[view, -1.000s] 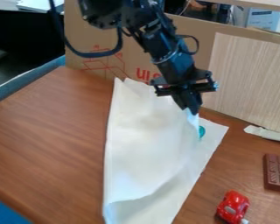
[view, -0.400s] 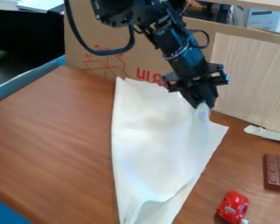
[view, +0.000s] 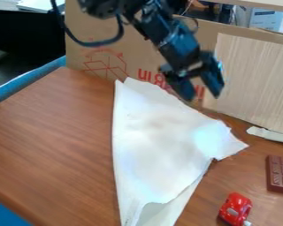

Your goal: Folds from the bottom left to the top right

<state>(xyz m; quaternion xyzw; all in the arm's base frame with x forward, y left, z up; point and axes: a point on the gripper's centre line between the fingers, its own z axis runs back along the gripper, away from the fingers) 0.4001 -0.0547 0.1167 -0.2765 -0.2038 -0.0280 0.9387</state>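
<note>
My fingers [view: 213,82] hang wide apart, empty, near the desk's [view: 49,141] far edge, and with nothing pinning it, the folded cloth [view: 155,137] could spring open!

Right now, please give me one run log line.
black two-finger end effector: open, clear of white cloth | cloth: folded over itself, on brown wooden table | red toy car, brown chocolate-like bar: camera-right of cloth

A brown table [view: 49,145] bears cloth [view: 158,141], red car [view: 235,207], chocolate bar [view: 278,175], pale strip [view: 270,134].
</note>
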